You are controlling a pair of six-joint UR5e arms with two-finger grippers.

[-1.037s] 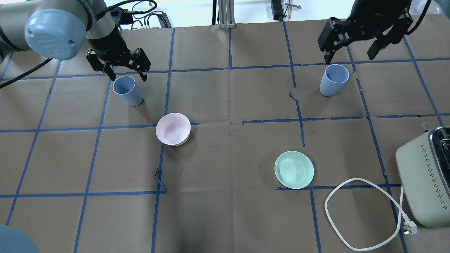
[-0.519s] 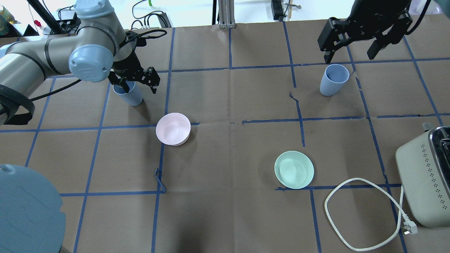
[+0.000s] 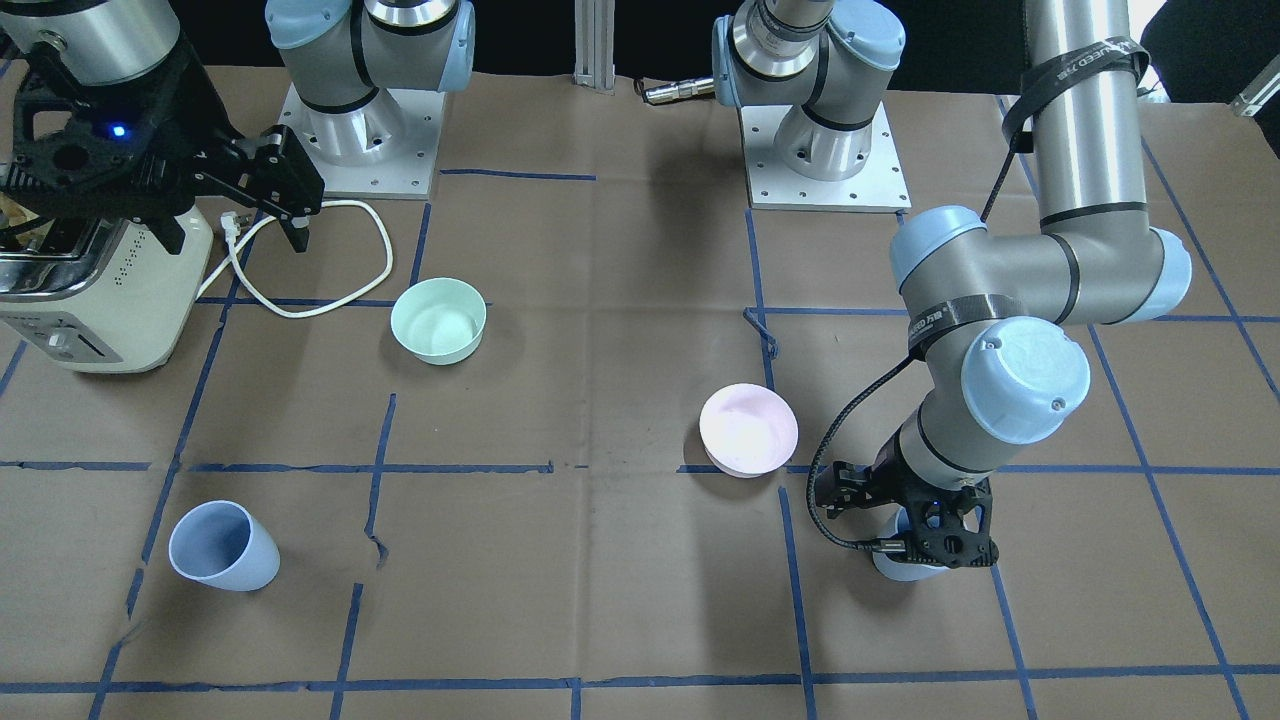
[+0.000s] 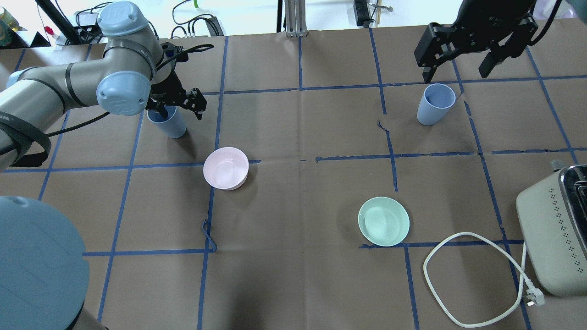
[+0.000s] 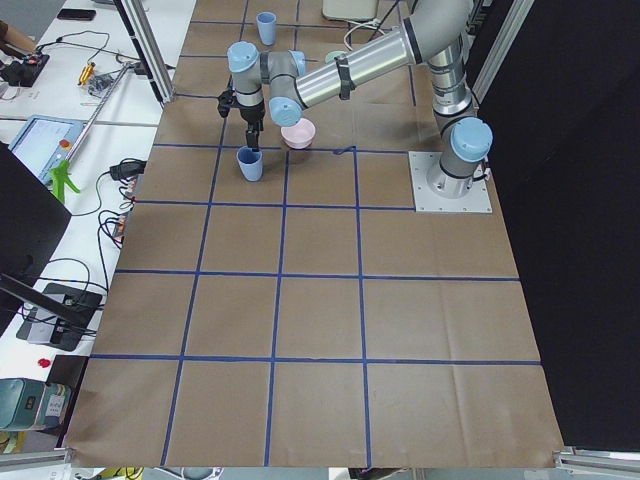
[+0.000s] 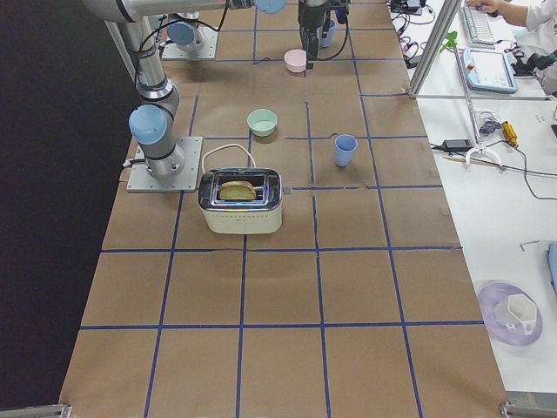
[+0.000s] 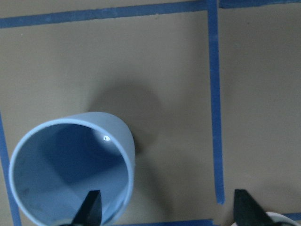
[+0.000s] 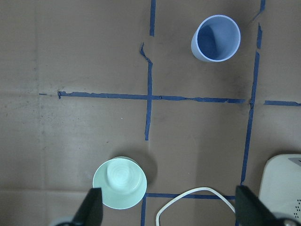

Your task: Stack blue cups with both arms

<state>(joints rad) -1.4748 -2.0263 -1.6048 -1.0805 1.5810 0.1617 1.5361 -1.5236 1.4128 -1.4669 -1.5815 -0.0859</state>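
Two pale blue cups stand upright and far apart. The left cup is under my left gripper, which is open. In the left wrist view one fingertip is inside that cup and the other is outside, so the jaws straddle its wall. In the front view the gripper hides most of it. The right cup stands alone, also seen in the right wrist view. My right gripper is open and empty, high above it.
A pale pink bowl sits near the left cup. A mint-green bowl sits right of centre. A cream toaster with its white cable stands at the right edge.
My left arm has swung in and lowered its open gripper onto the left cup, one finger now inside the rim. The right arm and both cups have not moved.
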